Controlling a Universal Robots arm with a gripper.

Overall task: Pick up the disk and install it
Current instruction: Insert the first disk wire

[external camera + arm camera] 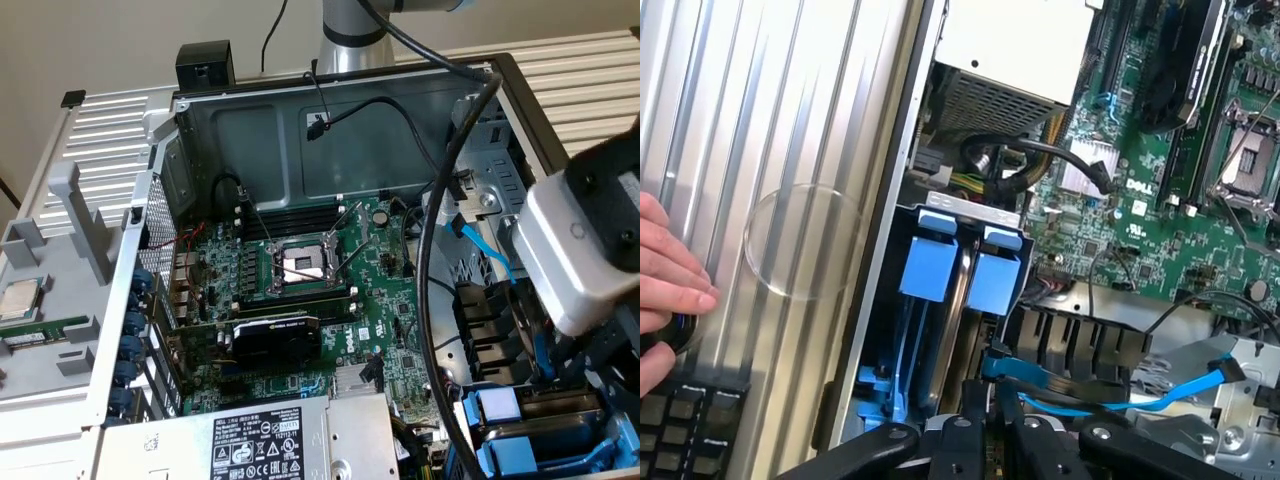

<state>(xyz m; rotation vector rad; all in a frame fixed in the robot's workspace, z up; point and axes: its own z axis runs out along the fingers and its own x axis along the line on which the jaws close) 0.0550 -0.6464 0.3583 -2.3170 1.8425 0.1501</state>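
Note:
The disk (958, 300) stands edge-on in the drive bay at the corner of the open computer case, a thin silver edge between the two blue tabs of its carrier (930, 268). In the exterior view the blue carrier (498, 408) shows low at the right, under the arm's grey-white wrist (580, 250). My gripper (992, 445) hangs just over the bay's end, beside a blue data cable (1040, 375). Its black fingers (960, 440) stand close together with nothing visible between them. Whether they touch the disk I cannot tell.
A person's hand (665, 275) rests by a keyboard (685, 425) on the ribbed metal panel outside the case. Inside are the motherboard (300, 270), a graphics card (270, 335), the power-supply box (260, 440) and black cables (430, 230). A CPU chip (22, 298) lies on the exterior view's left.

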